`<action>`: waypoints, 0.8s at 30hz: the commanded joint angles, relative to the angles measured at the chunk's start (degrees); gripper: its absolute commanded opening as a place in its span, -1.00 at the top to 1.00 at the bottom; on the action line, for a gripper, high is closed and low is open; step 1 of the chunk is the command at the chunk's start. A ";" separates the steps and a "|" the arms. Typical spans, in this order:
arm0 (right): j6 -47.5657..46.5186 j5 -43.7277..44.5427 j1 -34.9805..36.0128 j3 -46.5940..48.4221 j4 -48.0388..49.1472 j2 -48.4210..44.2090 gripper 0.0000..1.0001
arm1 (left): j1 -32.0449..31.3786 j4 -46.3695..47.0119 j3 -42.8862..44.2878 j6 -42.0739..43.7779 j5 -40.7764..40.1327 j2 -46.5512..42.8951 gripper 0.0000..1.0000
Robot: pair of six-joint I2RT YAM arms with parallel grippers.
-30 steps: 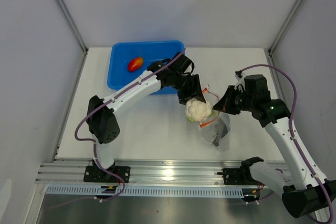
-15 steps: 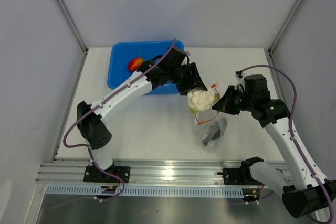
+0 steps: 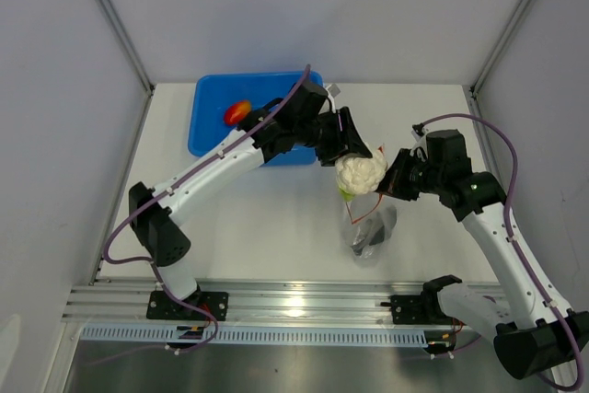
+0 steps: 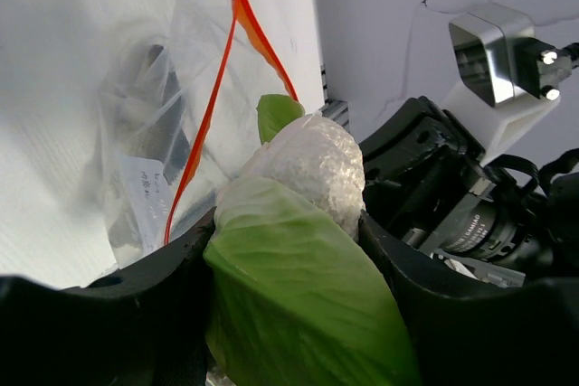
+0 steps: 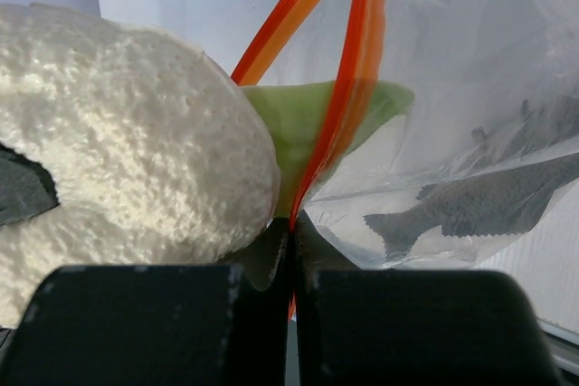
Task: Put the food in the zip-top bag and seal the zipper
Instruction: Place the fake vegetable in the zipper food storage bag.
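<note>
Plain white table (image 3: 267,227) here. Nearest, the zip-top bag (image 3: 373,232) has only the dark fish (image 5: 488,201) inside and its zipper (image 5: 348,88) is unsealed, so I'd say it's early on. The right gripper (image 5: 291,243) is pinched tight on that red-orange strip, holding the mouth up. The left gripper (image 3: 354,156) is clamped round the cauliflower (image 3: 360,173), right at the mouth. Far left, the red pepper (image 3: 237,112) sits in the blue tub (image 3: 207,98), not bagged yet.

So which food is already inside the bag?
The grey fish; the cauliflower is in the left gripper by the bag, and the red piece lies in the blue tub.
</note>
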 commanded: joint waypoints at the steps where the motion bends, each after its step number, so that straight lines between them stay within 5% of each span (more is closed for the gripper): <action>1: 0.68 0.31 0.13 1.66 1.30 -0.10 1.00 | -0.24 4.55 -0.04 -1.85 4.20 -3.57 0.99; 17: 4.54 -1.71 -0.75 2.62 2.71 0.07 1.00 | -0.15 16.58 -11.20 -6.77 9.48 -4.54 0.99; 24: 6.65 -3.46 -2.07 4.82 2.79 -0.45 1.00 | 0.02 12.11 -12.26 -2.03 3.69 -3.05 0.99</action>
